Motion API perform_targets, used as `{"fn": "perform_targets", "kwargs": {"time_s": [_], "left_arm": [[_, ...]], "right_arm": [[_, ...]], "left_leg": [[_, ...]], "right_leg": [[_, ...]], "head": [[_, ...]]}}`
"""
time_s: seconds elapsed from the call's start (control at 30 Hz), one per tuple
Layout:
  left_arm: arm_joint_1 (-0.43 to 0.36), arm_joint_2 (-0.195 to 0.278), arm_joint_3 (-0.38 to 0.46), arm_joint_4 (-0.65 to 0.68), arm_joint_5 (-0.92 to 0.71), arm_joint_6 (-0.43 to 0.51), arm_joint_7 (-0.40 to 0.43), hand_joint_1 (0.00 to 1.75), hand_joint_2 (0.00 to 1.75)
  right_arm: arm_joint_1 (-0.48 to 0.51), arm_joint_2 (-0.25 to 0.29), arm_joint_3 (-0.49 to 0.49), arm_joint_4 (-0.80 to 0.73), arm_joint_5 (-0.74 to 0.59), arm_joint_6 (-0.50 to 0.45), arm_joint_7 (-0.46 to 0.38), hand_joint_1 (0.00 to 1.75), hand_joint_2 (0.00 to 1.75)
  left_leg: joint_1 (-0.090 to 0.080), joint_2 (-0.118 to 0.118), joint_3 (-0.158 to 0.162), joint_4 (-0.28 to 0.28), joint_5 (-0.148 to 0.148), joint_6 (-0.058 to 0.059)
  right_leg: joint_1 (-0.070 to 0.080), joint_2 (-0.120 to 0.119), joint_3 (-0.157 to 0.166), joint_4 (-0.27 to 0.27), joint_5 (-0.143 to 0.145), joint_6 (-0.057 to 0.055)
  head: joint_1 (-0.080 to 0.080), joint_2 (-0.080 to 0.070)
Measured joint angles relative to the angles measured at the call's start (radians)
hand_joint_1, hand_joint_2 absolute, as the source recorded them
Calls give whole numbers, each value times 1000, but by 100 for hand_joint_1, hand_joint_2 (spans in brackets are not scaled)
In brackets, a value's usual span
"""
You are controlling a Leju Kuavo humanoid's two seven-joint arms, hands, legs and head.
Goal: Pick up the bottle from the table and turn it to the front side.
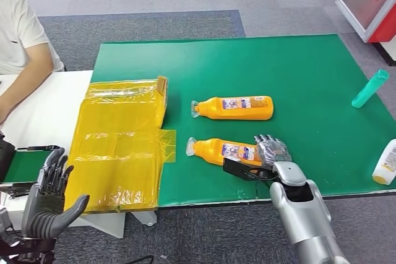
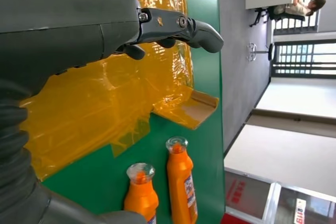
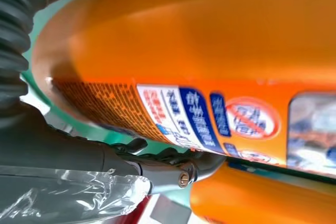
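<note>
A green table (image 1: 299, 66) is seen across the frame, with yellow plastic sheeting (image 1: 121, 146) spread at left, two orange bottles (image 1: 236, 107) (image 1: 219, 151) laid at centre, a teal bottle (image 1: 370, 89) at upper right and a white bottle (image 1: 387, 162) at the right edge.

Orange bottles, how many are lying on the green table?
2. The far orange bottle lies toward the middle of the green table; the near orange bottle lies by the front edge, under the right hand.

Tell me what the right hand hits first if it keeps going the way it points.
The near orange bottle: the right hand already sits at its base end. Whether they touch is unclear. Beyond lies the far orange bottle.
</note>
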Motion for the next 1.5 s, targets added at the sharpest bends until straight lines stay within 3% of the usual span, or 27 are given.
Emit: {"fn": "perform_targets", "kwargs": {"time_s": [0.2, 0.23, 0.33, 0.37, 0.97, 1.17, 1.27, 1.5], "left_arm": [[-1, 0, -4, 15, -4, -2, 1, 0, 175], [-1, 0, -4, 18, -4, -2, 1, 0, 175], [-1, 0, -6, 23, -5, -1, 1, 0, 175], [-1, 0, -6, 24, -5, -1, 1, 0, 175], [-1, 0, -7, 33, -11, 4, 1, 0, 175], [0, 0, -6, 33, -12, 12, 0, 0, 175], [3, -1, -5, 31, -13, 13, -4, 0, 175], [8, -3, -4, 26, -11, 13, -9, 0, 175]], "right_arm": [[-65, -5, 28, 112, 23, -21, -12, 4, 175], [-72, -5, 30, 125, 24, -23, -13, 34, 175], [-87, -5, 35, 155, 25, -27, -14, 160, 175], [-91, -5, 36, 163, 26, -27, -15, 174, 175], [-123, -5, 33, 237, -31, -80, -62, 175, 175], [-77, 3, -16, 178, -219, -91, -155, 175, 175], [3, 29, -43, 64, -448, -53, -232, 175, 175], [182, 82, -41, -227, -866, 23, -295, 175, 175]], "left_leg": [[0, 0, 6, 0, 1, 1], [0, 0, 6, 0, 1, 1], [0, 0, 9, 0, 2, 1], [0, 0, 10, 0, 2, 1], [0, 0, 11, 0, 3, 1], [1, 0, 10, 0, 3, 1], [1, 0, 8, 0, 3, 0], [1, -1, -2, 0, 2, 0]], "right_leg": [[0, 0, 3, -1, -1, -3], [0, 0, 5, -1, 0, -3], [0, 0, 7, -1, 1, -3], [0, 0, 8, -1, 1, -3], [0, 0, 10, -1, 4, 0], [0, 0, 10, -1, 4, 0], [1, 0, 9, 0, 3, 0], [1, -1, 0, 0, 0, 0]], "head": [[0, 0], [0, 0], [0, 0], [0, 0], [0, 0], [0, 0], [0, 0], [0, 0]]}}
